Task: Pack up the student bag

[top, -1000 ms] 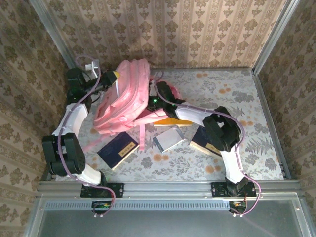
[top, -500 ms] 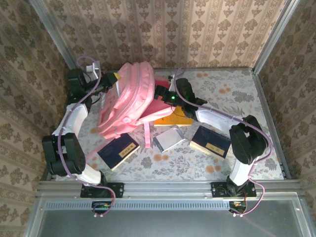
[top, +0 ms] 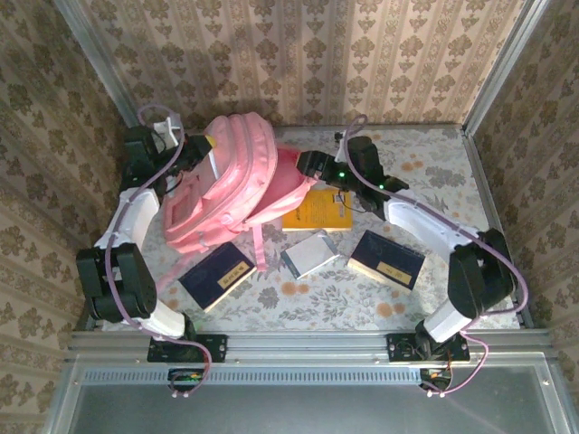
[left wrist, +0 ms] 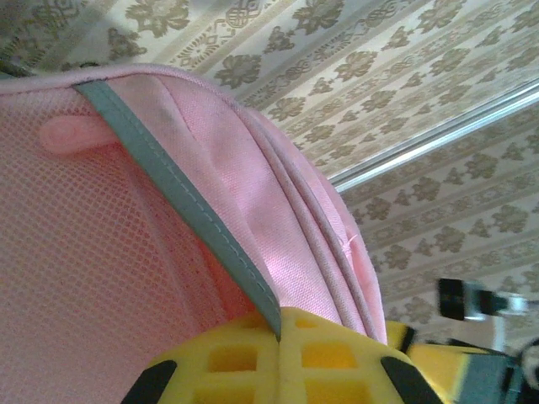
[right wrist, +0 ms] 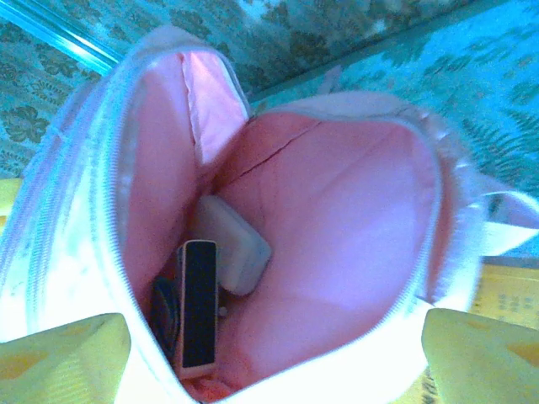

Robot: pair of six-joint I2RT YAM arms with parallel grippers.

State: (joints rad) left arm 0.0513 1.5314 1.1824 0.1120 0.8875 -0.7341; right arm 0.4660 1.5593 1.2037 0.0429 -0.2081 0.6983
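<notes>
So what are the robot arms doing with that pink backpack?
They are packing it. The left gripper pinches the student bag by its edge, while the right gripper hangs open at its mouth. A white block and a dark flat thing already lie inside. A yellow book, two dark blue books and a grey notebook lie on the table beside it.

Yellow book (top: 318,212) partly hidden under student bag (top: 226,181), cover lettering unreadable
</notes>
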